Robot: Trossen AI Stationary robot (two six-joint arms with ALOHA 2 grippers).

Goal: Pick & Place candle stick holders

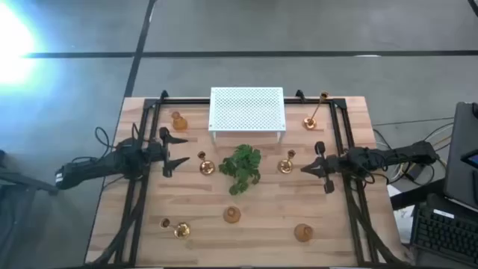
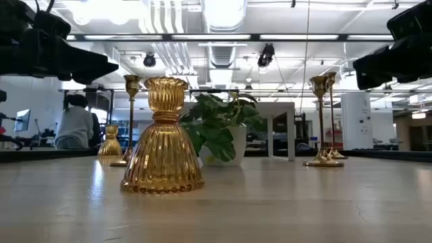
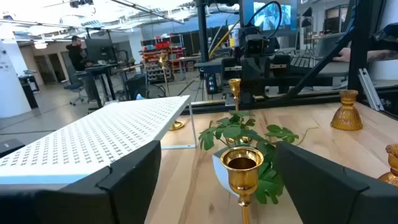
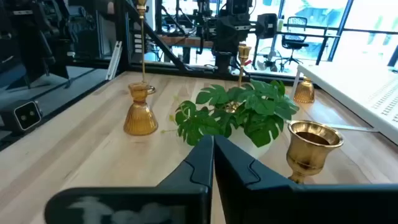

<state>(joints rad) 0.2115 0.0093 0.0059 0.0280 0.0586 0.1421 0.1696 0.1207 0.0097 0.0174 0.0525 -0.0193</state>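
My left gripper (image 1: 181, 152) hangs at the table's (image 1: 336, 217) left side, fingers (image 3: 124, 180) spread wide, holding nothing. A short gold candle holder (image 1: 205, 166) stands just ahead of those fingers, not touched, its cup (image 3: 242, 163) between them in my wrist view. 1 squat holder (image 1: 178, 120) sits farther off to the side by the white perforated stand (image 1: 247, 110), and 1 tall holder (image 1: 174, 226) stands near the front edge. The green plant (image 1: 242, 169) is between my 2 grippers. 2 squat holders (image 1: 232, 215) (image 1: 302, 233) stand along the front. My right gripper (image 1: 306, 169) has its fingers (image 4: 208, 163) pressed together, empty. A short holder (image 1: 287, 164) stands just beside those fingertips. 1 tall holder (image 1: 314, 114) is past the stand's right end.
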